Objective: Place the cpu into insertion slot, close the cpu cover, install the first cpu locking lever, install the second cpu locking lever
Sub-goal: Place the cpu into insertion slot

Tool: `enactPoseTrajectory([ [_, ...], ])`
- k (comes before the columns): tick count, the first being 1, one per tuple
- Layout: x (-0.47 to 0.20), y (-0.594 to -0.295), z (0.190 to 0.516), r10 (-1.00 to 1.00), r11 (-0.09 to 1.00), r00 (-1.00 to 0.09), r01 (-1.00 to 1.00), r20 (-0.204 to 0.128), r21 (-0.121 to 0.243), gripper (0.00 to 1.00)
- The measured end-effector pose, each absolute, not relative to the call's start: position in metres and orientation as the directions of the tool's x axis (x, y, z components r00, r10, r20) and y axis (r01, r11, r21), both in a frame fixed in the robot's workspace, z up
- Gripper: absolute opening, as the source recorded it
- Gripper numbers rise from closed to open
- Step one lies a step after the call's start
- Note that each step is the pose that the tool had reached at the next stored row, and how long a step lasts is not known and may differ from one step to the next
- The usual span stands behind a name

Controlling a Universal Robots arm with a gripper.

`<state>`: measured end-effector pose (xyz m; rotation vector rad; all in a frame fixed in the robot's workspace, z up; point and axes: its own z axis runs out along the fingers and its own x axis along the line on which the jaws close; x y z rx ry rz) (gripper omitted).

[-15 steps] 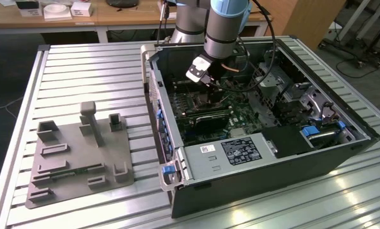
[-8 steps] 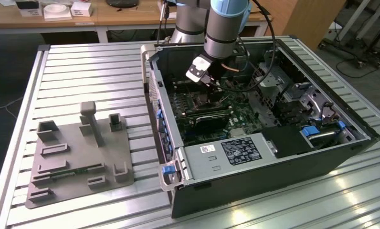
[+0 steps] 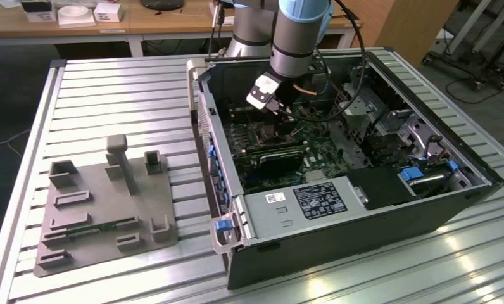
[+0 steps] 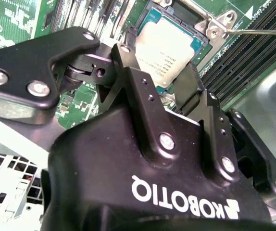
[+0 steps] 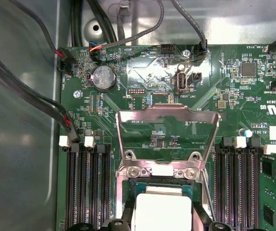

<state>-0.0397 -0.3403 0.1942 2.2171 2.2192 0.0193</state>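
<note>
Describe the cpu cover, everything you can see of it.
In the first wrist view, the cpu cover is a thin, silvery metal frame with a cut-out centre; the green circuit board shows through it. It is open, swung back away from the cpu, which lies uncovered. Its hinged edge sits beside the cpu, by a small plate with two screws. How steeply it tilts cannot be told.

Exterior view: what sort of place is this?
Probably a robotics lab or test workshop: a blue-and-grey robot arm reaches into an open black computer case on a ribbed aluminium table, with wooden desks behind.
</note>
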Motion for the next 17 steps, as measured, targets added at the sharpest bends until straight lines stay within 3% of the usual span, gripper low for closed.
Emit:
enactPoseTrajectory([
  [13, -0.0396, -0.3403, 0.1935, 1.0, 0.001, -0.001, 1.0, 0.005, 0.012, 0.54],
  [15, -0.0395, -0.3404, 0.1935, 1.0, 0.001, -0.001, 1.0, 0.005, 0.012, 0.61],
  [17, -0.0392, -0.3403, 0.1934, 1.0, 0.002, -0.002, 1.0, 0.006, 0.012, 0.61],
])
